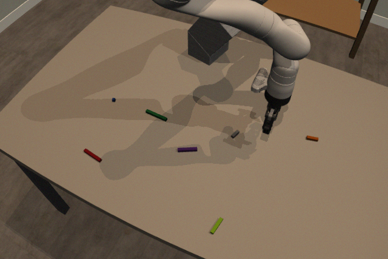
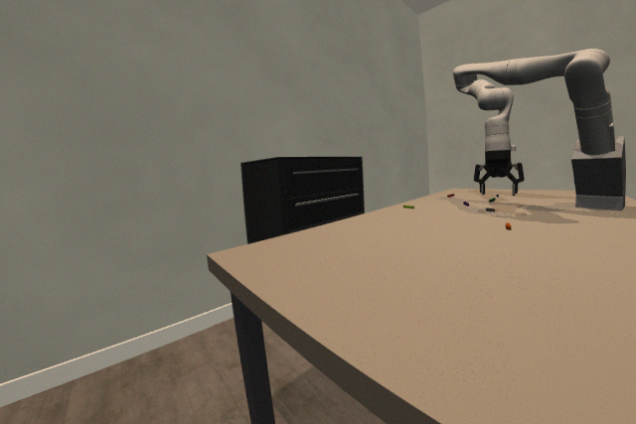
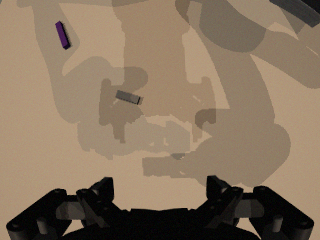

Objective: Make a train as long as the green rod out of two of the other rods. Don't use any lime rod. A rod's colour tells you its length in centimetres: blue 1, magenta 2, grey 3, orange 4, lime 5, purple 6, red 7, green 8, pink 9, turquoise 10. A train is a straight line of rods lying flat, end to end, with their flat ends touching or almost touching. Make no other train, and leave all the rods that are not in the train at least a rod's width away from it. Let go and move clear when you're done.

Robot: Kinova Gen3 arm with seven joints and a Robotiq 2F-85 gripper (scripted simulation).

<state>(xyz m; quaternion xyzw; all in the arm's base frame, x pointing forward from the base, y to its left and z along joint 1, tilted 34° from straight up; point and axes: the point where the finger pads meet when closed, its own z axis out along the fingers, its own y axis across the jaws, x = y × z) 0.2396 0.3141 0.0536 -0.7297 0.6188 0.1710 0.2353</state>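
Note:
My gripper is open and empty, above the table between the grey and orange rods in the top view. The green rod lies left of the middle. The red rod lies at the left. The blue rod lies beyond it. The purple rod and the grey rod lie apart near the middle. The orange rod lies at the right. No two rods touch.
A lime rod lies near the table's front edge in the top view. The robot's base stands at the back of the table. Arm shadows cross the table around several rods. A black drawer cabinet stands beyond the table.

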